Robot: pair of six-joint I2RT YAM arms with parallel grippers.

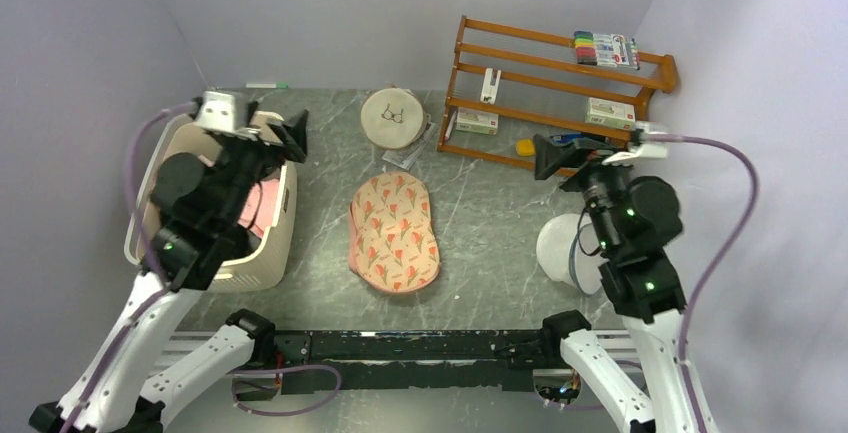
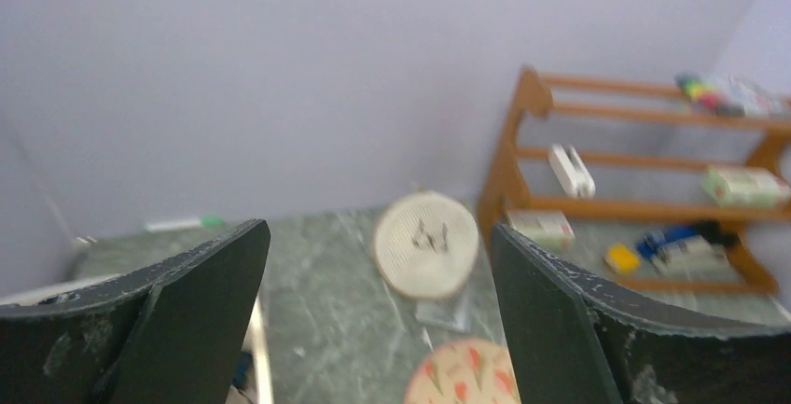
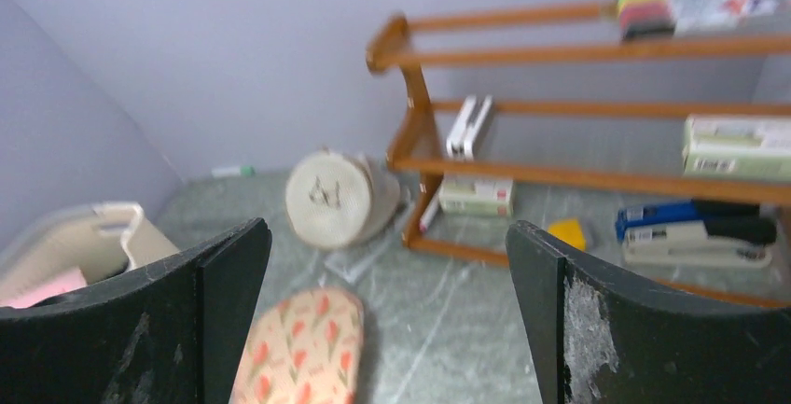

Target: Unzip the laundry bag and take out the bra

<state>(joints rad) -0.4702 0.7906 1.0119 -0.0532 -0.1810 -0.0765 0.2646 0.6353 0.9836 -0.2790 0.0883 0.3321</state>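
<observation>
The laundry bag (image 1: 394, 232), a peach-pink floral pouch, lies flat on the table's middle. Its far end shows in the left wrist view (image 2: 464, 372) and in the right wrist view (image 3: 297, 352). No zipper or bra is visible. My left gripper (image 1: 292, 134) is open and empty, held high above the cream basket's far corner, left of the bag. My right gripper (image 1: 549, 158) is open and empty, held high near the shelf's foot, right of the bag. Both wrist views show wide-apart jaws with nothing between them.
A cream slatted basket (image 1: 272, 243) with pink cloth stands at left. A round embroidery hoop (image 1: 392, 118) and a clear packet lie beyond the bag. A wooden shelf rack (image 1: 560, 83) with small boxes, a stapler and markers stands at back right. A white domed item (image 1: 562, 245) sits under my right arm.
</observation>
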